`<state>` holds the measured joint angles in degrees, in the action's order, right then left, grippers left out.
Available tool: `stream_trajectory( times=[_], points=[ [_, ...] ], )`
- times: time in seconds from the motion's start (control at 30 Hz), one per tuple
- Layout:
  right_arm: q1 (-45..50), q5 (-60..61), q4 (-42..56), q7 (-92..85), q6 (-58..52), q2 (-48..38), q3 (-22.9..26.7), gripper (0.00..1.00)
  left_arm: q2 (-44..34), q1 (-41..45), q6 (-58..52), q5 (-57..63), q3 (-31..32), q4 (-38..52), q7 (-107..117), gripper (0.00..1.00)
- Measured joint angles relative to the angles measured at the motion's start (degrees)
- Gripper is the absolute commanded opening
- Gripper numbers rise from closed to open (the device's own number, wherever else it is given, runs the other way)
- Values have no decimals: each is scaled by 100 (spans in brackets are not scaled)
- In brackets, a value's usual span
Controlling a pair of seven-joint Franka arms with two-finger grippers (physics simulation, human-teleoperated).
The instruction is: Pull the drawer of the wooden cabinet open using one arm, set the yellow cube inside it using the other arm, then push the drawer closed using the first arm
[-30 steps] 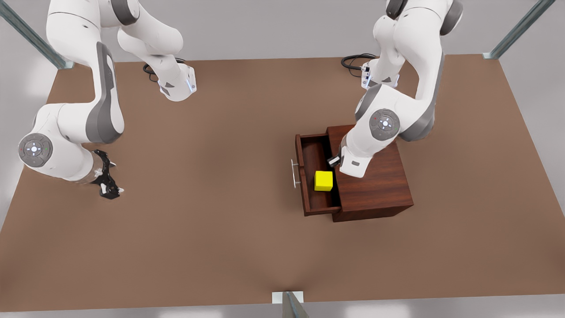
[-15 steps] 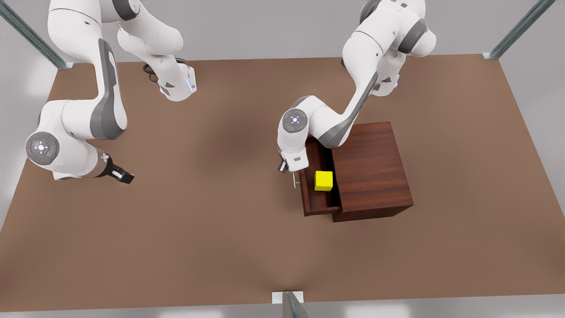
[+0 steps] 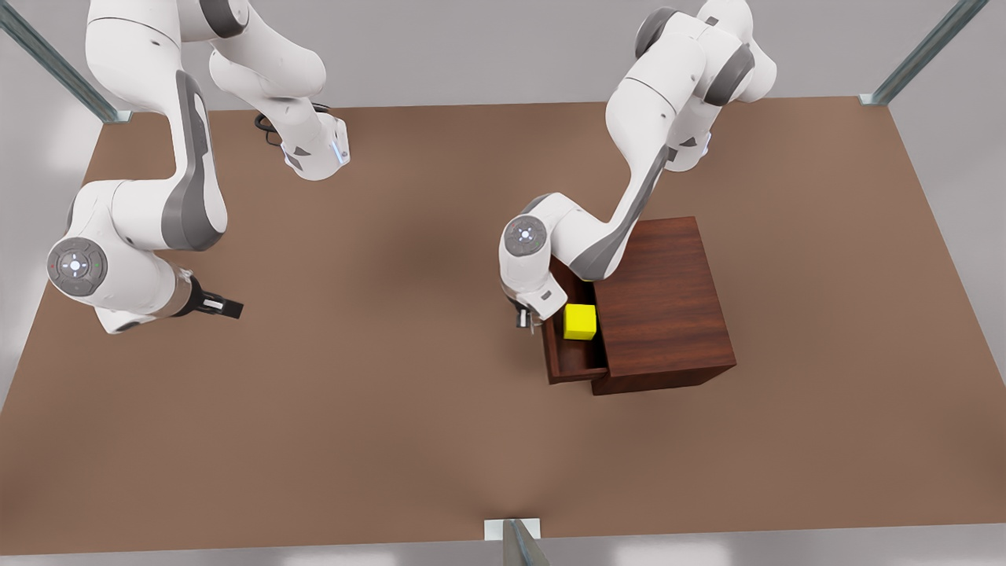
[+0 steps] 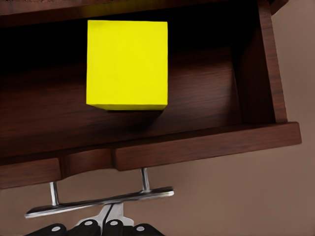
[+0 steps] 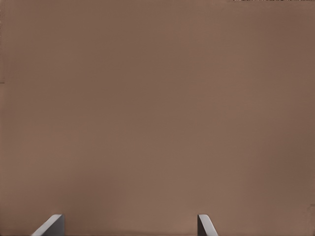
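The yellow cube [image 3: 580, 321] sits inside the half-open drawer [image 3: 571, 368], left hand [image 3: 525, 316] pressed together against its handle [image 4: 98, 202] to push, right hand [image 3: 224, 306] waiting spread near the worktop's [image 3: 377, 440] edge.

Glossy white arms [image 3: 652, 149] with grey joint bands and black claws [image 3: 220, 305].

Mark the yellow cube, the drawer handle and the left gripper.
yellow cube [image 4: 127, 63]: left wrist view, middle of its top face.
drawer handle [image 4: 98, 202]: left wrist view, middle of the silver bar.
left gripper [image 3: 525, 317]: front view, at the drawer's front, between its fingers.
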<state>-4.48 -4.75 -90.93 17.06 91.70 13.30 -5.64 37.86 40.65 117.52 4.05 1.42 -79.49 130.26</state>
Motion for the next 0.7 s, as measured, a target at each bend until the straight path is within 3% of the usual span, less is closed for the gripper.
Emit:
stream_trajectory(
  times=[0.7],
  points=[
    [0,-11,3,-747,-1,31,-6,100,-27,-461,-687,23,-196,-43,357,0]
  ],
)
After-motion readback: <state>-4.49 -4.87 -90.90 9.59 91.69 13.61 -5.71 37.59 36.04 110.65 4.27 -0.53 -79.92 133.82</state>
